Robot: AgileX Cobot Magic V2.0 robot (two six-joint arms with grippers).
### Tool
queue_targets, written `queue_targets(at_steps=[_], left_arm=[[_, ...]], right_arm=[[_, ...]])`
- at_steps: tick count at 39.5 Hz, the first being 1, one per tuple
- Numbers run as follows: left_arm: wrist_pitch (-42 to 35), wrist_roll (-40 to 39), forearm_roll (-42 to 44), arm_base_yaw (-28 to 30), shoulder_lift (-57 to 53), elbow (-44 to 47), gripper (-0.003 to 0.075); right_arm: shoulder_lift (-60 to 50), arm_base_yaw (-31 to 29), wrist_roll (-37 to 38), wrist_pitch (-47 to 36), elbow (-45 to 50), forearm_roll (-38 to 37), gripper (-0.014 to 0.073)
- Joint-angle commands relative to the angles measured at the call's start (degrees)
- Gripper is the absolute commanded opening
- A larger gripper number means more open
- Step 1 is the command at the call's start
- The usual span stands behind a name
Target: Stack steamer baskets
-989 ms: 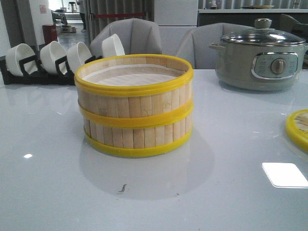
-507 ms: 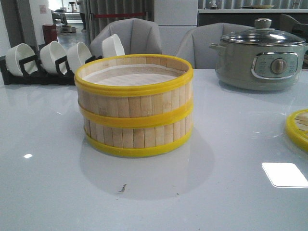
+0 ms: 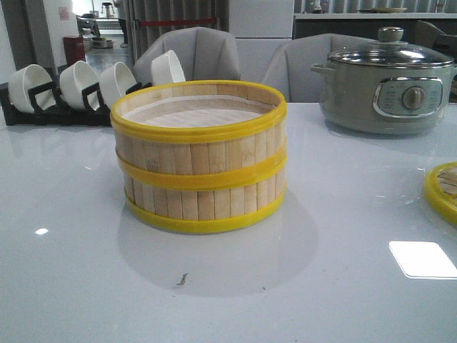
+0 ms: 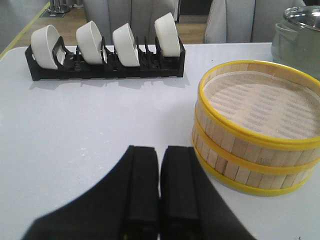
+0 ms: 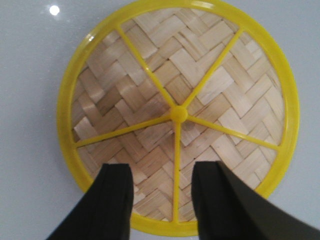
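In your front view, two baskets (image 3: pixel 198 157) sit stacked at the middle of the counter (image 3: pixel 228 286), rims lined up. The bowl rack (image 3: pixel 71 89) stands at their 10 o'clock, the pot (image 3: pixel 389 86) at their 2 o'clock, well apart. At 3 o'clock, a sliver of the lid (image 3: pixel 443 189) shows at the frame's edge. Neither arm shows here.

In your left wrist view, the left tool (image 4: pixel 160 185) is clenched on nothing, its fingers (image 4: pixel 142 185) pressed together. It sits near the stack (image 4: pixel 255 125) but clear of it, with the rack (image 4: pixel 105 55) beyond.

In your right wrist view, the right tool (image 5: pixel 162 200) is released, its fingers (image 5: pixel 112 200) spread above the lid (image 5: pixel 177 115). The lid lies flat on the counter (image 5: pixel 30 75), yellow spokes meeting at its hub. You cannot tell whether the fingers touch it.
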Motion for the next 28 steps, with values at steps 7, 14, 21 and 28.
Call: queue_targets(at_steps=[7,14,21,28], left_arm=[[-4.70,-0.49,-0.17,0.10,0.34,-1.72,0.0088],[-4.70,-0.49,-0.17,0.10,0.34,-1.72,0.0088],[-4.70,-0.49,-0.17,0.10,0.34,-1.72,0.0088],[-4.70,-0.49,-0.17,0.10,0.34,-1.72,0.0088]], right_arm=[[4.75,-1.60,-0.36,-3.40,-4.00,-2.19,0.0391],[8.89,-1.60,-0.36,-2.31,-8.00,-2.18,0.0391],[10.33,-1.60,-0.36,-1.85,-9.18,-2.18,0.0365],[11.78,-1.60,-0.36,-1.72,-9.18,-2.18,0.0286]])
